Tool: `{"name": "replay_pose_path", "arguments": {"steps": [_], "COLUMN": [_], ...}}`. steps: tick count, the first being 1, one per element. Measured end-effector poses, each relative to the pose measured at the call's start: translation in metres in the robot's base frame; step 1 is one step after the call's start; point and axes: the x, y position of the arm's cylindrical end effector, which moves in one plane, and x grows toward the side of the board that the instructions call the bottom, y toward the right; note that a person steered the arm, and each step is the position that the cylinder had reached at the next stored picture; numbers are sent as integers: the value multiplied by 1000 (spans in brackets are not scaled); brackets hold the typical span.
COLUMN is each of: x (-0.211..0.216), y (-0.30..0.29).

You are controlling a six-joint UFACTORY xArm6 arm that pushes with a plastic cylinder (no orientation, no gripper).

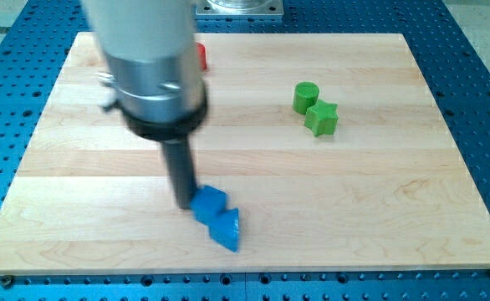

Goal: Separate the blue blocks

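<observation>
- Camera view: wooden board (379, 209) is seen lying on a blue perforated table (479, 84).
- My tip (185, 206) is set down near the board's bottom edge, left of centre, touching the left side of the upper blue block (209, 204).
- No fingers are carried by the rod, so nothing is gripped; the block is only pressed from the side.
- A second blue block (225, 228), wedge-like in shape, is found just below and to the right of the first, and the two are touching.
- A green cylinder (306, 96) and a green star (321, 118) are placed together toward the board's top right, touching, well apart from the blue pair.
- A red block (201, 55) is partly hidden behind the arm's housing near the board's top edge; its shape cannot be told.
</observation>
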Motion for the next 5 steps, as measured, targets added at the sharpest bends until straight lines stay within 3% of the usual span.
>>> {"name": "replay_pose_path", "arguments": {"steps": [1,2,3,5], "x": [-12,-2,69,69], "y": [34,131,125,112]}}
